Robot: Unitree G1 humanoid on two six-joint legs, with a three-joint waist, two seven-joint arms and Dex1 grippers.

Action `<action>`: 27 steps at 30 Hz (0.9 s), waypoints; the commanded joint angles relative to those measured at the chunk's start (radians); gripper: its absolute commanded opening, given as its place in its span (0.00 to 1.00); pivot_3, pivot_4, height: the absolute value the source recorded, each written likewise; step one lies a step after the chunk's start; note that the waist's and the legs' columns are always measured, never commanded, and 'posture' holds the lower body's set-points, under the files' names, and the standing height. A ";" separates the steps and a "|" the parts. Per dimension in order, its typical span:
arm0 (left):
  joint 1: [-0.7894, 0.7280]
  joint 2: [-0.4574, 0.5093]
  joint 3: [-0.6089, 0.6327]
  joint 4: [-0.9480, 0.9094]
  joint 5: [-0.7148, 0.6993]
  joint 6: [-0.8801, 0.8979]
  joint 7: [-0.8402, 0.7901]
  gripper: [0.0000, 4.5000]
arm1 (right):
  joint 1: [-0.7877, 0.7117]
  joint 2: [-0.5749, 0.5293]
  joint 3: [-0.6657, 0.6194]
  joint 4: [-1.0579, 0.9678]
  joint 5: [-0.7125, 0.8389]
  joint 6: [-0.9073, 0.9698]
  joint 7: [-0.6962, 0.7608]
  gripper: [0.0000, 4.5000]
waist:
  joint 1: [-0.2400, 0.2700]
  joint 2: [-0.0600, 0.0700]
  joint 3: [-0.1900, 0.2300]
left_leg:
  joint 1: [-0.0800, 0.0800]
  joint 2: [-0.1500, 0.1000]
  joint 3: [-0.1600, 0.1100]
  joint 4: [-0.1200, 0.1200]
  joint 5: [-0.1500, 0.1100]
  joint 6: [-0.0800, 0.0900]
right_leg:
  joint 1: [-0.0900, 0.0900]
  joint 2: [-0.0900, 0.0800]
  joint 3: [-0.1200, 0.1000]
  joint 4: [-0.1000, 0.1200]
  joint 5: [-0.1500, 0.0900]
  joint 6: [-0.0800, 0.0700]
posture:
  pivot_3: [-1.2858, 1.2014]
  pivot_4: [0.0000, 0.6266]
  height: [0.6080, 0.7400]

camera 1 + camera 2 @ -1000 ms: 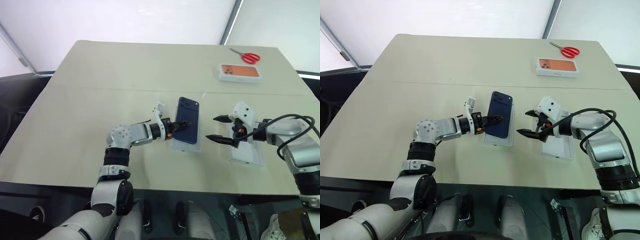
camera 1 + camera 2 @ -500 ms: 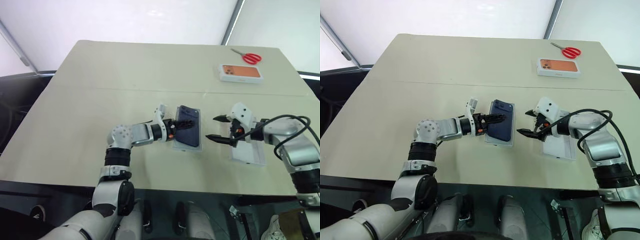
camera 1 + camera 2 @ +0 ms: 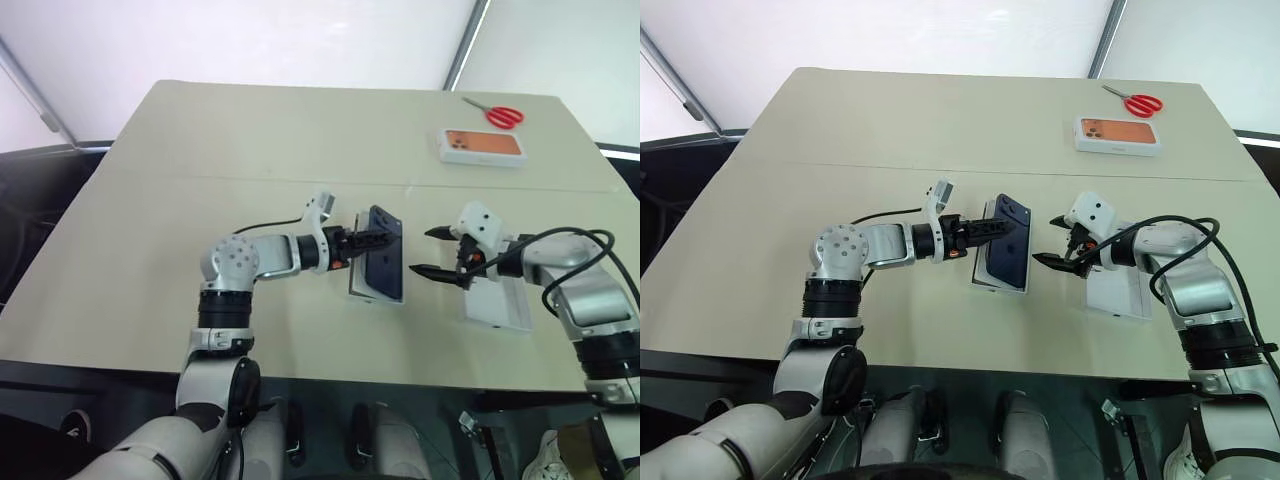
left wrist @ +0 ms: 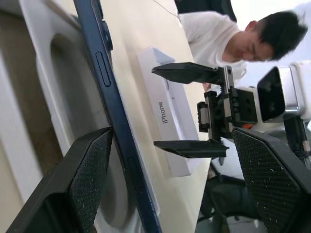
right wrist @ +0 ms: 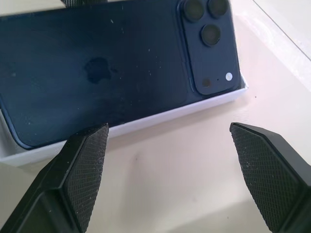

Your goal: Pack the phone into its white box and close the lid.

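**Sam:** Phone (image 3: pixel 384 255) stood tipped up on its long edge in the white box (image 3: pixel 358 272), didn't it?

**Mia:** Yes. Its shiny dark back faced the right gripper (image 3: pixel 427 252). The box sat in the middle of the table (image 3: pixel 150 200).

**Sam:** Was the left gripper (image 3: pixel 381 235) holding it?

**Mia:** No. Its fingers were spread apart around the phone's top edge. One finger (image 4: pixel 80 179) was just beside it.

**Sam:** And the right gripper?

**Mia:** Its fingers were wide apart too, with nothing between them. It pointed at the phone, close by.

**Sam:** Where was the lid (image 3: pixel 497 298)?

**Mia:** It lay flat under the right arm, beside the box. Scissors (image 3: pixel 491 112) and another box with an orange phone picture (image 3: pixel 481 145) sat far back.
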 commanded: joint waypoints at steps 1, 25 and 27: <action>-0.034 0.035 -0.008 -0.070 -0.009 -0.001 -0.030 0.91 | -0.030 0.004 -0.007 0.001 -0.005 -0.027 0.000 0.94 | -0.001 0.000 0.000 | 0.000 0.000 0.000 0.000 0.000 0.000 | 0.000 0.000 0.000 0.000 0.000 0.000 | 0.52 0.24 0.98; 0.070 0.234 -0.114 -0.074 0.155 -0.148 -0.131 0.01 | -0.031 0.021 0.010 -0.003 -0.035 -0.004 -0.030 0.01 | 0.002 0.001 0.000 | 0.000 0.001 0.000 0.000 0.000 -0.001 | 0.000 0.001 0.000 0.000 0.000 0.000 | 0.52 0.24 0.98; 0.075 0.224 -0.135 -0.057 0.179 -0.166 -0.131 0.01 | -0.033 0.021 0.018 0.003 -0.051 -0.009 -0.039 0.01 | 0.000 0.001 0.000 | 0.001 0.001 0.000 0.000 0.000 -0.001 | 0.000 0.001 0.001 0.000 0.000 0.000 | 0.52 0.24 0.98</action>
